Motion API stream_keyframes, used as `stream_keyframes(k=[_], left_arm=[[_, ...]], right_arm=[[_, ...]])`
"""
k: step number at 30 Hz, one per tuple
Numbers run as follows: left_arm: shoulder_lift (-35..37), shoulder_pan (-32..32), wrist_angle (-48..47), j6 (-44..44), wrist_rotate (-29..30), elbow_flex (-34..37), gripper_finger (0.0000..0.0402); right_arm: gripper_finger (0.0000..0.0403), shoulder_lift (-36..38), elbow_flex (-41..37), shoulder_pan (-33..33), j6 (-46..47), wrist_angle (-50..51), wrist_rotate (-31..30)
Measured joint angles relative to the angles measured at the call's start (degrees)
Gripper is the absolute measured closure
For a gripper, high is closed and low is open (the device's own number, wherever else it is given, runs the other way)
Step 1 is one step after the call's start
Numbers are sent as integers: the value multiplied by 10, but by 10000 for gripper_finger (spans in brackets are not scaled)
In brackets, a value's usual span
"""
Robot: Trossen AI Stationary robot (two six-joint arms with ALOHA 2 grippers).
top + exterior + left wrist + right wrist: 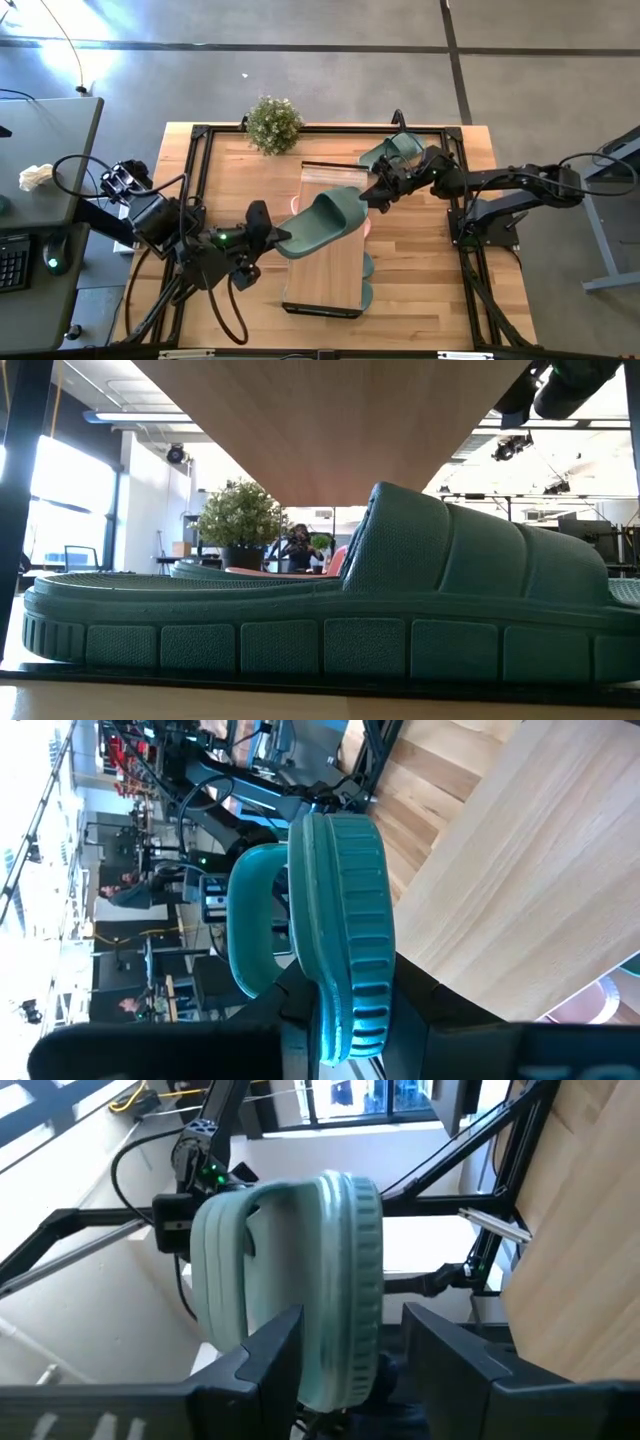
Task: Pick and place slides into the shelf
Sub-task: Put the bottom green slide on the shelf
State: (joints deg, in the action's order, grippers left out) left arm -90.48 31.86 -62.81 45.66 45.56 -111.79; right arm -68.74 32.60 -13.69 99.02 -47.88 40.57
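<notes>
A concrete floor surrounds the wooden tabletop (240,180), with a potted plant (272,123) at its far edge. On it stands the long shelf (325,265). Both arms meet over the shelf, sharing one green slide (322,222): the left gripper (268,232) has its fingers narrowed on one end, and the right gripper (378,193) has its fingers part open around the other end. Another green slide (392,152) lies beyond the right arm. This looks like a handover; next, the right gripper must close on the slide and the left one let go. The low view shows a slide (320,620) already resting under the top plank.
</notes>
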Motion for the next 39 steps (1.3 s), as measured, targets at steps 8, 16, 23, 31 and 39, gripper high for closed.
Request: stream_keyframes(k=[8,16,23,31,39], left_arm=[[-7,0,0,-2,-7,0,351],[-8,-3,-1,-3,-13,0,351],[-8,-12,-5,-26,-46,0,316],[-8,-15,-38,-79,-60,0,227],[-8,-15,-156,-219,-72,0,186]], right_arm=[[247,-4,0,6,0,-27,0],[308,-3,16,34,-9,-19,1],[373,-4,18,33,-36,18,0],[392,-3,18,28,-65,40,-12],[393,-2,18,-2,-80,58,-45]])
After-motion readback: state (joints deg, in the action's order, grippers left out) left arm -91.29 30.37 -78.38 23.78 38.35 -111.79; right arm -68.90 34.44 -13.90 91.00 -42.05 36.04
